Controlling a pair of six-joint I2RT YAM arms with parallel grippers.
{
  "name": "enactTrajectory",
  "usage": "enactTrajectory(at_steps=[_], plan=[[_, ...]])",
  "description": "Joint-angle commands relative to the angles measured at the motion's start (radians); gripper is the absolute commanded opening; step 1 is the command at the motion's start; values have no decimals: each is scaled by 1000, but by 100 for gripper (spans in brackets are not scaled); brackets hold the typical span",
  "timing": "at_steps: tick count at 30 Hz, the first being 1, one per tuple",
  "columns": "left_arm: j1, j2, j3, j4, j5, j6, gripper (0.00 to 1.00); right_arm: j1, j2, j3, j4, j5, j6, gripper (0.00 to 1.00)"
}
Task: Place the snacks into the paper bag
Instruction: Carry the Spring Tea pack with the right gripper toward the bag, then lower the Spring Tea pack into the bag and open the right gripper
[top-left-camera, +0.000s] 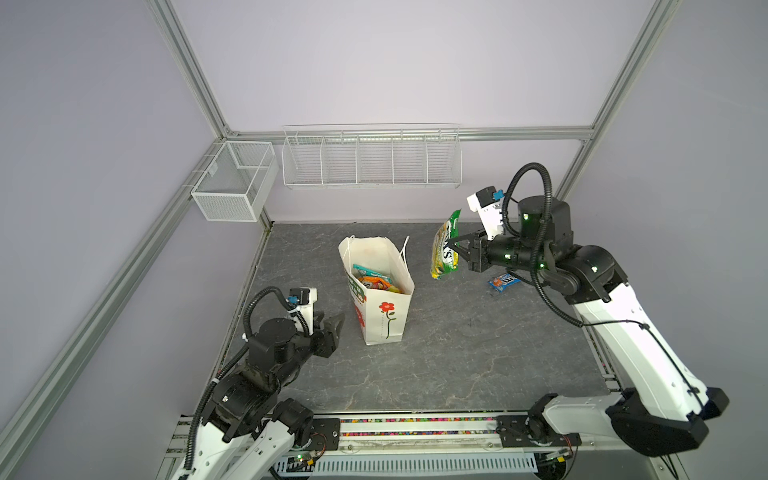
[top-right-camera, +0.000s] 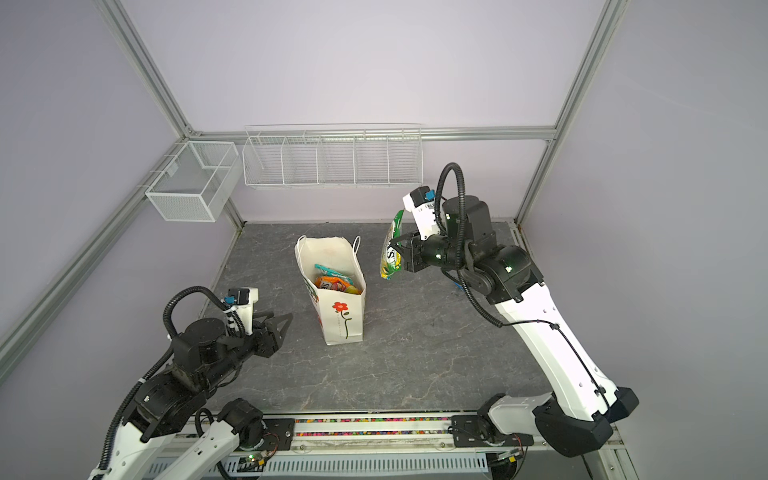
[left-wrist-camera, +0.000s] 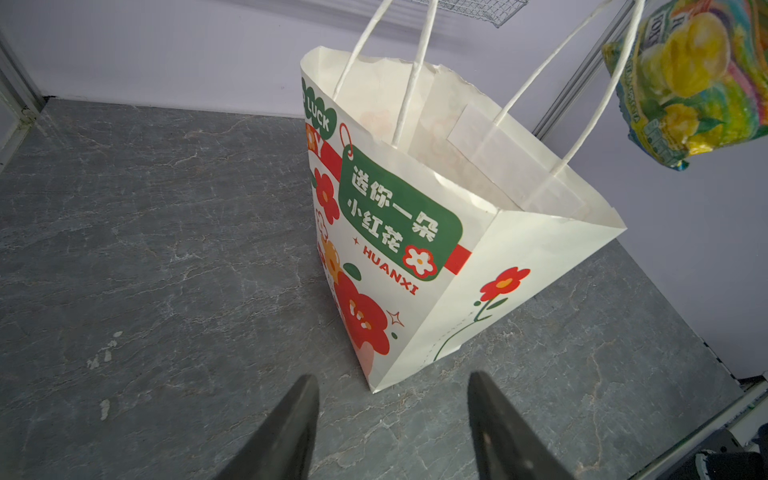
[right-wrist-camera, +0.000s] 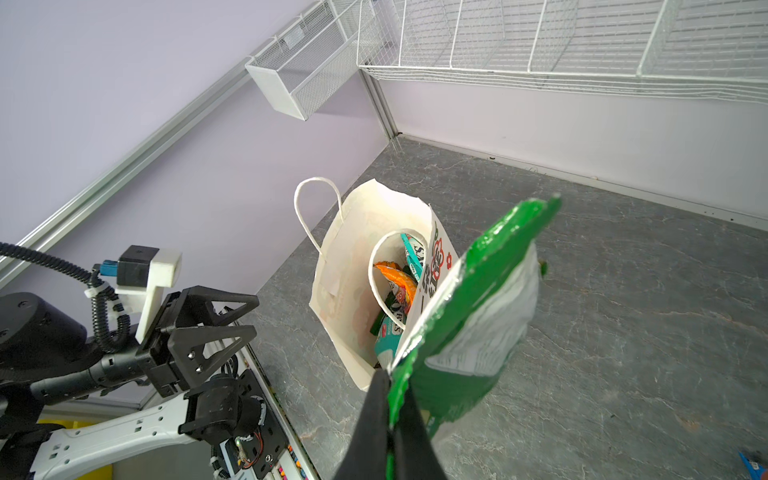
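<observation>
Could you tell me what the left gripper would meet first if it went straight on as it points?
Probably the paper bag: the open left gripper aims at its near bottom corner, with nothing between, though depth is unclear.

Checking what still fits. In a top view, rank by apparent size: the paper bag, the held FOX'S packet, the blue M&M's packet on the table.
1. paper bag
2. FOX'S packet; held raised, nearer the camera, so slightly flattered
3. blue M&M's packet, clearly smallest
</observation>
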Motion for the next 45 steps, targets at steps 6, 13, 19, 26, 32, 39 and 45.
enactTrajectory(at_steps=[6,13,19,26,32,39,45], plan=[[4,1,-11,9,15,15,58,99,76,156,-43,66,-94,7],[4,2,-10,9,15,15,58,173,161,285,-113,109,-147,7],[4,3,-11,8,15,17,58,229,248,407,-190,140,-186,7],[4,3,-9,10,17,17,58,272,336,525,-240,177,-215,7],[4,2,-9,9,17,18,58,290,379,571,-252,190,-227,7],[4,5,-10,10,23,18,58,296,403,582,-243,226,-235,7],[4,3,-11,13,23,21,58,303,424,623,-245,246,-233,7]])
